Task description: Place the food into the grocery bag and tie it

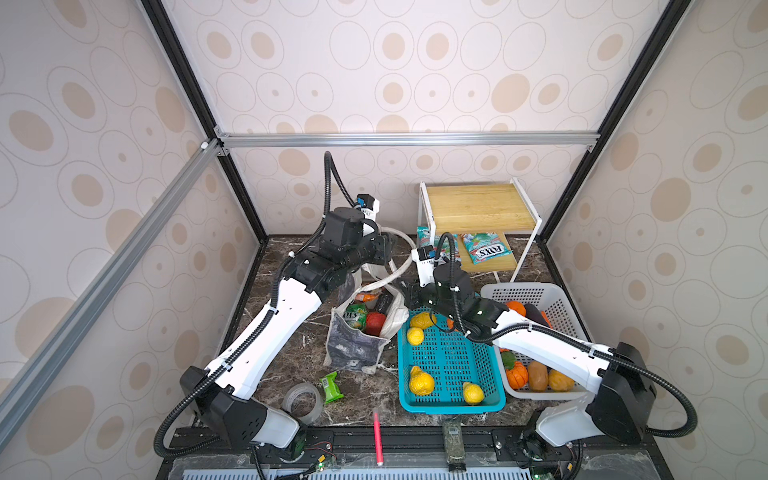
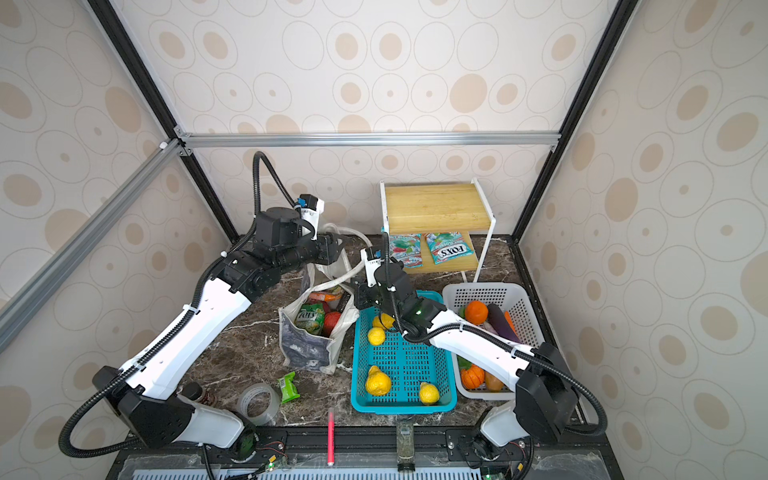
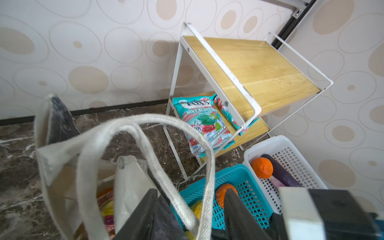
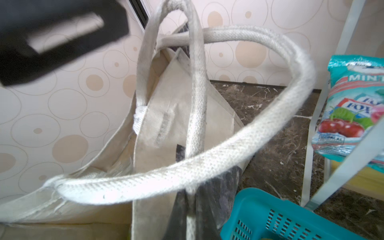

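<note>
The grocery bag [image 1: 353,349] [image 2: 305,347] stands open on the dark marble table in both top views. Food lies inside it: a green packet [image 1: 356,316], a red fruit [image 1: 375,322] and an orange packet [image 1: 368,296]. Its cream strap handles [image 1: 397,272] [image 3: 145,122] [image 4: 228,153] are lifted and crossed behind it. My left gripper [image 3: 191,193] [image 1: 384,249] is open, and a strap runs loosely between its dark fingers [image 3: 145,214]. My right gripper [image 4: 191,199] [image 1: 409,291] is shut on a handle strap beside the bag's mouth.
A teal basket [image 1: 451,406] holding yellow fruit sits right of the bag, with a white basket [image 1: 519,293] of vegetables beyond it. A white-framed wooden shelf [image 1: 478,208] at the back holds candy bags [image 1: 486,249]. A tape roll [image 1: 302,402], a small green packet [image 1: 331,386] and a red pen [image 1: 377,436] lie near the front.
</note>
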Tool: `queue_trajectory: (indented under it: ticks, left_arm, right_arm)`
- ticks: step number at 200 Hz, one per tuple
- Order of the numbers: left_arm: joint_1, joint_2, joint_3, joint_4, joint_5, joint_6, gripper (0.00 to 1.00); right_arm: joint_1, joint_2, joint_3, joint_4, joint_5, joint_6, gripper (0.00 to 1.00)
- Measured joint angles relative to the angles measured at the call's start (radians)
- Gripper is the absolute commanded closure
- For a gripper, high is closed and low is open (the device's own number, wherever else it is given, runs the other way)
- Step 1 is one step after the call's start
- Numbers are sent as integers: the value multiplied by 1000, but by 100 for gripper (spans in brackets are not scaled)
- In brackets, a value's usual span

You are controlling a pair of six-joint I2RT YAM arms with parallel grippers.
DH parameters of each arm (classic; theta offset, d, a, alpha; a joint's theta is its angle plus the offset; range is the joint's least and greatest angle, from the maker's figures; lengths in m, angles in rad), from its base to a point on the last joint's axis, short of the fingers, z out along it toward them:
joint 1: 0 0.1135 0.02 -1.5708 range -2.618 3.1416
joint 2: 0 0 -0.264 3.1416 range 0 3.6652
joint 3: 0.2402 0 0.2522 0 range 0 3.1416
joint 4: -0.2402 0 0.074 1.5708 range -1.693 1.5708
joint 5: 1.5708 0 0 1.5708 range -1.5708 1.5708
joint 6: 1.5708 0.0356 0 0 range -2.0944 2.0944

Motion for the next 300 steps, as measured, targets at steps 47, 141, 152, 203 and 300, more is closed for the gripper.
queue_trajectory:
  ticks: [47,141,152,203,300]
  left_arm:
    - [0,1,-113,111,32,-98,43]
    - [-2,38,-166,307,-114,-184,43]
    - [-2,38,-181,351,-124,-196,53]
    - [-4,38,-188,452,-105,-238,100]
    - [-3,11,-201,484,-48,-272,100]
  right_arm:
    - [0,-10,-23,62,-2,-10,100]
    - [0,-74,-95,137,-5,-6,100]
    - [0,-74,-95,136,-5,-6,100]
    - [0,-74,-95,135,3,-2,100]
    - [-31,-206,-113,5,-36,-19,26]
